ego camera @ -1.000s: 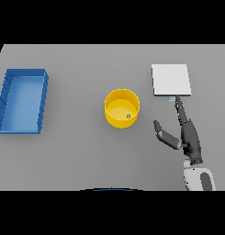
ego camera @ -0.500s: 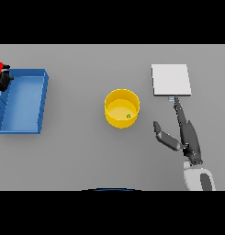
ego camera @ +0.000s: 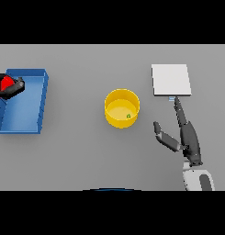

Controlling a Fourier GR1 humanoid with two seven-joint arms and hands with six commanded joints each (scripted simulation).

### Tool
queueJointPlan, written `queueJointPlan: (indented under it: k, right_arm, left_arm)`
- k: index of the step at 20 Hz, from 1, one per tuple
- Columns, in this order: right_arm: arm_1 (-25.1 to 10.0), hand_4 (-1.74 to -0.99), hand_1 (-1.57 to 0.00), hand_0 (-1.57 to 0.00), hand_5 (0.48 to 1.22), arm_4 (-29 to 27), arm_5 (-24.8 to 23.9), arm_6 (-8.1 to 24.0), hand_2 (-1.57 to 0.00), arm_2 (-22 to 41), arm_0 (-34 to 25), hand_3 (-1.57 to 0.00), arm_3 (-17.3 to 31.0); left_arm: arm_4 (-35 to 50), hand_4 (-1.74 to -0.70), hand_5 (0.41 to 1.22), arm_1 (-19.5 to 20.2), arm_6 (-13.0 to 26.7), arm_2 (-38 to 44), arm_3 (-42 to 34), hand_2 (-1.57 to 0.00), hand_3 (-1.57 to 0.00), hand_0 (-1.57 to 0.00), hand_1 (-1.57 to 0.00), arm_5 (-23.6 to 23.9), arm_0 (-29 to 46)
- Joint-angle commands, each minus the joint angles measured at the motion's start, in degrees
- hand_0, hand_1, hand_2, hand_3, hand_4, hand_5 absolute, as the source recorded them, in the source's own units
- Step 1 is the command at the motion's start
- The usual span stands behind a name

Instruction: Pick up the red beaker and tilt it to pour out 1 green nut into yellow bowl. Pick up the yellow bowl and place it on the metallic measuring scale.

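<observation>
Head view showed the right robot hand (ego camera: 187, 137) spread open near the yellow bowl (ego camera: 122, 108), which looked light and rigid, best gripped by its rim; left robot hand (ego camera: 10, 88) clamped the red beaker (ego camera: 6, 82).

Open grey table (ego camera: 81, 156) between yellow bowl (ego camera: 121, 108) and blue bin (ego camera: 23, 102) at left edge; likewise open along near edge. Between bowl and right hand (ego camera: 185, 137), a clear strip, narrowed by the outspread thumb. Metallic scale (ego camera: 171, 80) toward far right, top bare, straight fingertips just short of its near edge. Left hand (ego camera: 10, 88) with red beaker (ego camera: 5, 82) occupying bin's far left corner.
</observation>
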Motion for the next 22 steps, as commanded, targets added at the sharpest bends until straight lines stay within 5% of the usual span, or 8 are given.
queueJointPlan:
  k: [1,4,8,15,22]
  right_arm:
    - [-0.3,-1.181,0.0,0.0,0.665,0.41,-0.15,0.75,0.0,0.0,-0.02,0.0,-0.29]
    - [0.14,-1.187,0.0,0.0,0.667,0.25,0.11,0.77,0.0,0.49,0.84,0.0,-1.08]
    - [0.33,-1.187,0.0,0.0,0.663,0.61,0.07,2.66,0.0,0.89,0.93,0.0,-1.9]
    - [-2.09,-1.162,0.0,0.0,0.694,4.52,1.96,3.09,0.0,3.15,-1.21,0.0,-2.06]
    - [-11.59,-1.278,0.0,0.0,0.683,14.55,10.5,6.3,0.0,8.06,-12.94,0.0,1.55]
  left_arm:
    - [0.94,-0.97,0.74,0.95,-0.02,-0.25,-1.2,-0.61,-0.58,-0.75,-0.6,-1.98,0.2]
    - [3.09,-0.85,0.698,1.79,-0.07,-0.5,-1.84,-0.31,-0.3,-0.38,-0.31,-5.08,0.09]
    - [3.65,-0.8,0.678,1.33,-1.22,0.22,-1.0,-0.13,-0.12,-0.16,-0.13,-4.71,-0.41]
    - [4.24,-0.78,0.679,0.62,-4.94,1.96,-0.88,-0.03,-0.02,-0.03,-0.03,-2.99,-0.94]
    - [4.9,-0.79,0.71,0.03,-4.71,0.8,-1.52,0.0,0.0,-0.01,0.0,-2.31,-0.6]
